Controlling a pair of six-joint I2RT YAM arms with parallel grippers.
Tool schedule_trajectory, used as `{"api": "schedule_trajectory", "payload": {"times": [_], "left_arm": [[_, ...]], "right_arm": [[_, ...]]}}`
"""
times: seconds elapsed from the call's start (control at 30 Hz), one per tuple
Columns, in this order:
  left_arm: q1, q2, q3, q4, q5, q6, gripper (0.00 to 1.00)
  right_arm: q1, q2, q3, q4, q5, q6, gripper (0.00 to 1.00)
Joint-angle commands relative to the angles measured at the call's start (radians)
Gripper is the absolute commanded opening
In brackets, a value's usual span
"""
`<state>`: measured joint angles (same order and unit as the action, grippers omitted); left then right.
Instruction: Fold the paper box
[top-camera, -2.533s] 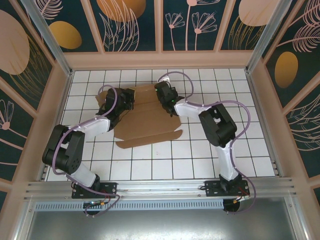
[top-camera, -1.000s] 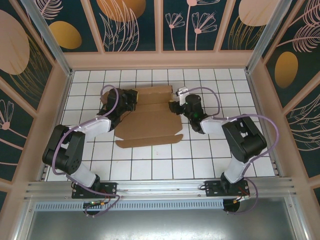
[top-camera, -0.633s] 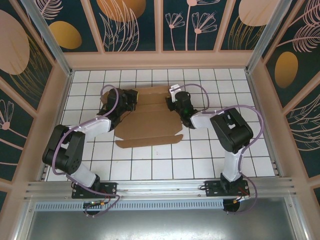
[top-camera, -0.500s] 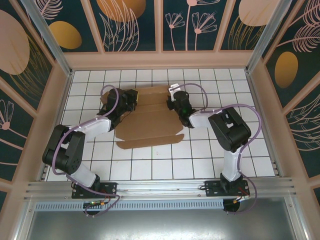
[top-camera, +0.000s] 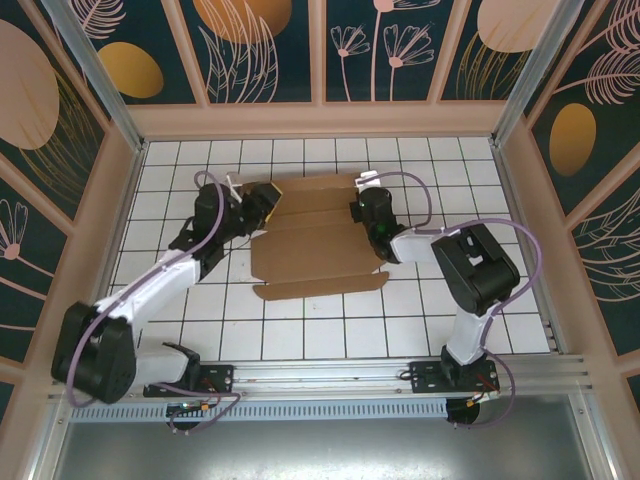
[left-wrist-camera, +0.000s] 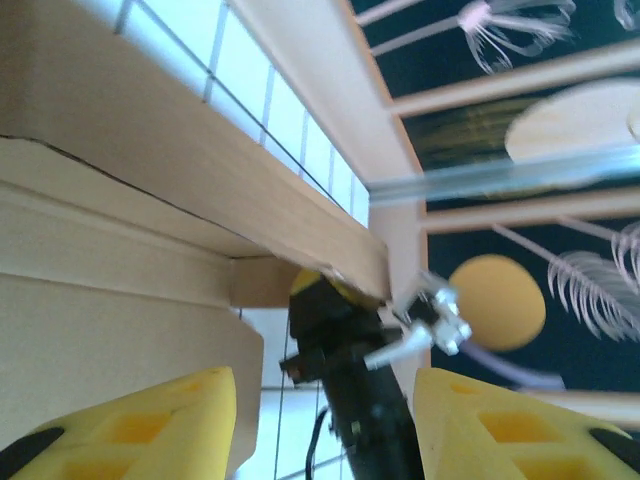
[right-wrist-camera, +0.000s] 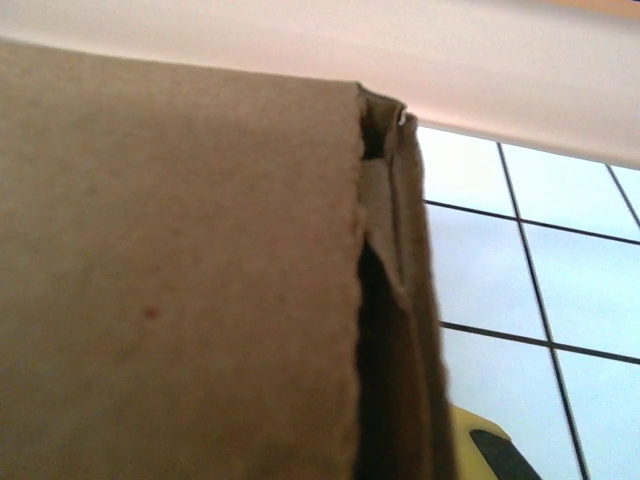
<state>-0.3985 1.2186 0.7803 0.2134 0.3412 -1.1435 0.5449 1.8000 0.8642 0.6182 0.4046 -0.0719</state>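
Two black arms reach in toward the paper box (top-camera: 315, 240). It lies opened out and mostly flat on the far half of the white tiled table (top-camera: 300, 320), with a long narrow flap along its near edge, on the side of the arm bases.

The right gripper (top-camera: 366, 212) sits at the box's right edge, and its fingers are pressed together on the cardboard there. From that wrist the brown board stands right up against the lens, folded over on itself at the edge. One yellow finger (right-wrist-camera: 480, 452) peeks out just beside that edge.

The left gripper (top-camera: 252, 205) is at the box's far left corner. Its yellow fingers (left-wrist-camera: 150, 420) are spread apart and hold nothing. The cardboard runs above and just beside one of them, but I can't tell whether they touch.

Pale wooden posts (top-camera: 318, 50) frame dark teal wall panels (top-camera: 265, 60) painted with pale plants and golden ovals on three sides of the table. An aluminium rail (top-camera: 320, 375) carries the arm bases along the near edge.
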Motion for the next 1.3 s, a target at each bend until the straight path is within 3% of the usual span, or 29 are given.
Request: {"api": "schedule_trajectory", "payload": {"times": [0.0, 0.13, 0.33, 0.77, 1.1, 1.27], "left_arm": [[-0.003, -0.128, 0.100, -0.219, 0.058, 0.291, 0.49], [0.008, -0.089, 0.343, -0.500, -0.076, 0.418, 0.50], [0.082, 0.077, 0.444, -0.567, -0.086, 0.407, 0.61], [0.112, 0.286, 0.422, -0.500, -0.145, 0.408, 0.67], [0.115, 0.372, 0.338, -0.294, -0.055, 0.323, 0.65], [0.116, 0.378, 0.277, -0.143, 0.016, 0.262, 0.60]], "right_arm": [[-0.025, -0.046, -0.020, -0.017, 0.053, 0.044, 0.05], [-0.025, -0.036, -0.018, -0.012, 0.039, 0.055, 0.05], [-0.028, -0.032, -0.045, 0.036, 0.030, 0.070, 0.04], [-0.029, -0.027, -0.076, 0.104, -0.007, 0.085, 0.05], [-0.014, -0.009, -0.077, 0.124, -0.015, 0.081, 0.06], [-0.003, 0.015, -0.068, 0.123, -0.033, 0.080, 0.07]]}}
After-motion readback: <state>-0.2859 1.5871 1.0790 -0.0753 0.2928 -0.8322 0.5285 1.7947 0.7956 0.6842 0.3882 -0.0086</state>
